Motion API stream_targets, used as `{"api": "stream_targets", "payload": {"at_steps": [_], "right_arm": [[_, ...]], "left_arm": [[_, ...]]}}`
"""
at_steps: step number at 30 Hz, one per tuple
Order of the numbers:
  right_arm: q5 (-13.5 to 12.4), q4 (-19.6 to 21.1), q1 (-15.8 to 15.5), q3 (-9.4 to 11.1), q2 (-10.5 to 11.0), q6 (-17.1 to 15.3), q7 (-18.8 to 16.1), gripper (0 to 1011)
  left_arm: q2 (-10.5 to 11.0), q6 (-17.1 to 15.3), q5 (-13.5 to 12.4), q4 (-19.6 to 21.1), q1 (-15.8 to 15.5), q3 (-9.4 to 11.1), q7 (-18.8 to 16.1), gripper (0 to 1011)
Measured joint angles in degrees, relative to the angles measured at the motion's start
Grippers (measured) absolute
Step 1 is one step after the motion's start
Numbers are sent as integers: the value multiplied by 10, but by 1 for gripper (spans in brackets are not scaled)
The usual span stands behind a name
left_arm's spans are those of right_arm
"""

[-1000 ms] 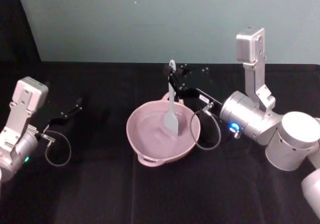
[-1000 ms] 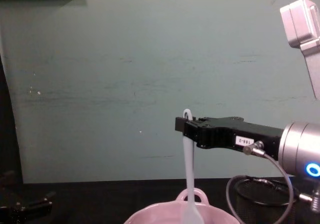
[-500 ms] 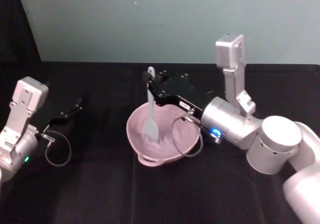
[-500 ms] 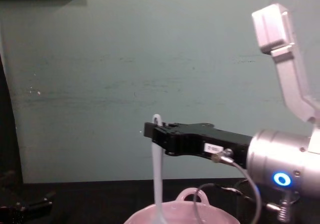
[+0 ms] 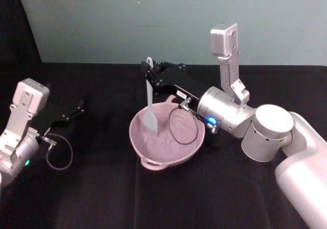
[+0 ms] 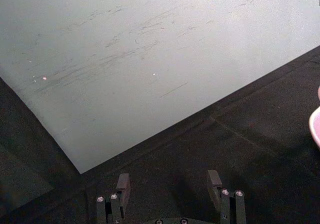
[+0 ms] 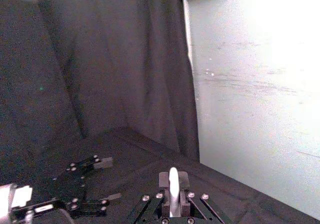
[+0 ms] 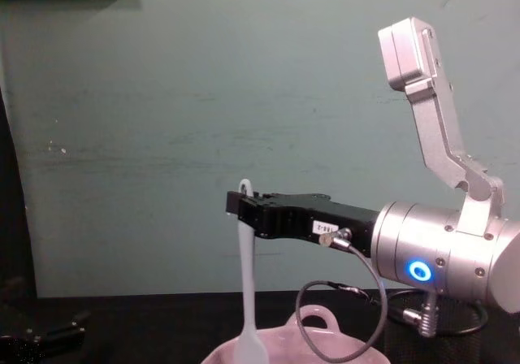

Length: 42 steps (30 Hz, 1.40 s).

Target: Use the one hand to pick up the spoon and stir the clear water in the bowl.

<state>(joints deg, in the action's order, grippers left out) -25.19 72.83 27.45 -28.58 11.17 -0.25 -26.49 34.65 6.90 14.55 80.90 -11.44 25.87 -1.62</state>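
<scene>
White plastic, long and slim, the spoon point(image 5: 148, 100) stood nearly upright with its flat blade down inside the bowl point(image 5: 132, 133), on the side nearer the worktop's left edge. The chest view showed the blade dipping in front of the far pink rim. The water point(image 5: 164, 139) was barely a faint sheen against the glossy pink, and whether the blade touched it could not be told. The bowl sat about the middle of the black-clothed worktop point(image 5: 102, 198), its small loop handle turned toward the front edge. The right gripper point(image 5: 148, 76) reached in level from the right side and was clenched on the spoon's handle just under its holed end, the black jaws pressed flat against it on both sides. A grey cable loop point(image 5: 182, 128) from that arm hung over the bowl. Near the worktop's left edge the left gripper point(image 5: 78, 107) lay low, its fingers point(image 6: 123, 183) spread apart with nothing between them.
</scene>
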Motion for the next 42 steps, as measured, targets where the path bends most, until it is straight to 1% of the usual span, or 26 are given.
{"api": "stream_targets", "payload": {"at_steps": [5,10,16,19,25,30,33,36,39,42], "right_arm": [[-2,-17,11,8,-1,0,0,109],[-3,-18,13,16,8,-5,3,109],[-6,8,-3,28,28,-15,9,109],[-8,37,-22,36,43,-20,16,109],[-12,74,-51,44,58,-22,22,109],[-15,102,-75,43,67,-24,23,109],[-15,111,-83,40,68,-24,23,109],[-15,114,-86,35,67,-24,22,109],[-15,115,-85,27,62,-24,18,109],[-15,106,-78,19,54,-22,15,109]], "left_arm": [[0,0,0,0,0,0,0,1011],[0,0,0,0,0,0,0,1011],[0,0,0,0,0,0,0,1011],[0,0,0,0,0,0,0,1011],[0,0,0,0,0,0,0,1011],[0,0,0,0,0,0,0,1011],[0,0,0,0,0,0,0,1011],[0,0,0,0,0,0,0,1011],[0,0,0,0,0,0,0,1011],[0,0,0,0,0,0,0,1011]]}}
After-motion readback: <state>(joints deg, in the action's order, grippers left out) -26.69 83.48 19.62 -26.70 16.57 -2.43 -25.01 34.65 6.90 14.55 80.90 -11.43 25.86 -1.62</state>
